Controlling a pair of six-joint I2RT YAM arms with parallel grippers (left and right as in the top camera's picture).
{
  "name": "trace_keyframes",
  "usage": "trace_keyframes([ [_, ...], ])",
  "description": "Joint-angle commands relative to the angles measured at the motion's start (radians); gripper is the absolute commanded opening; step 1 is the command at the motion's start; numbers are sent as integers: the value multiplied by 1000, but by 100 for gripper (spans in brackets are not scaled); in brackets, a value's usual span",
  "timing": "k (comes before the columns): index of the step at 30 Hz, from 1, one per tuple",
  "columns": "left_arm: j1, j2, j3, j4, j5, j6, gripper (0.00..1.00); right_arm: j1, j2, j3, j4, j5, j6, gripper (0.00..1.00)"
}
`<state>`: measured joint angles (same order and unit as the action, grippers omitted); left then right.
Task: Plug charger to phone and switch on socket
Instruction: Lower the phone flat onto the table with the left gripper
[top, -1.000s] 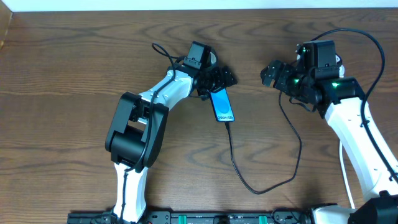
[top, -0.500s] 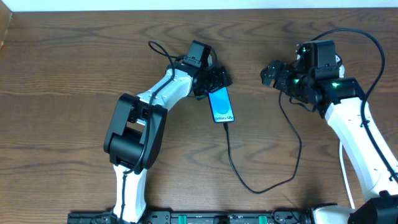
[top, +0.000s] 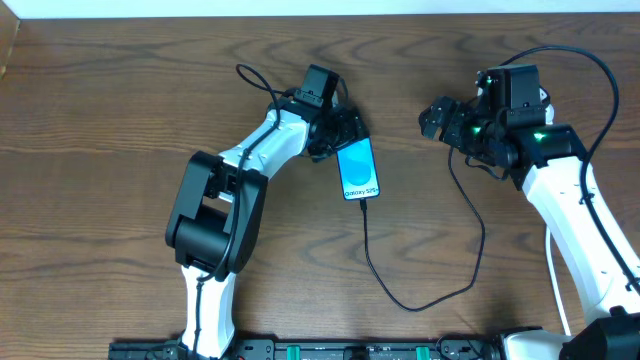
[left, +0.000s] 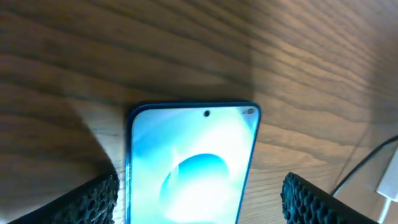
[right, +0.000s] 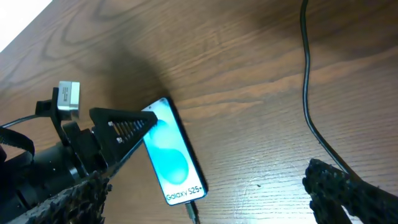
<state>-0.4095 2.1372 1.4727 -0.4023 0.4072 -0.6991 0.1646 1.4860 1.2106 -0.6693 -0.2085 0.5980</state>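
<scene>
Left gripper (left: 199, 186): jaws set wide. In the left wrist view its two black textured fingers (left: 93, 199) stand either side of the far end of the small rectangular smartphone with the bright blue screen (top: 359, 168), and neither finger visibly touches the phone's edges. The gripper straddles the phone without clamping it. Judged purpose: bracing or squaring the handset while its cable is attached.

The phone lies flat, screen up, on the dark wooden bench (top: 100, 150), just right of the left arm's wrist and near the centre. The long thin black charger cable (right: 305, 62) meets the phone's near edge. Its tip appears seated there, though the joint is too small to confirm.

From the phone the cable loops toward the near edge, then runs right and back up under the right arm.

Right gripper (right: 204, 175): jaws wide, holding nothing, raised above the bench at far right.

White power strip: not identifiable in any view, possibly hidden beneath the right arm. A white piece at the right edge of the left wrist view cannot be identified.

Judgement: plugging looks complete and the switching step is outstanding.
</scene>
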Motion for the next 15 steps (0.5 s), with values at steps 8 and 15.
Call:
trace_keyframes([
  [8, 5, 77, -55, -45, -113, 74, 85, 1, -16, 6, -2, 8, -11, 99],
  [15, 9, -17, -55, -68, -113, 285, 85, 1, -16, 6, 0, 8, -11, 99],
])
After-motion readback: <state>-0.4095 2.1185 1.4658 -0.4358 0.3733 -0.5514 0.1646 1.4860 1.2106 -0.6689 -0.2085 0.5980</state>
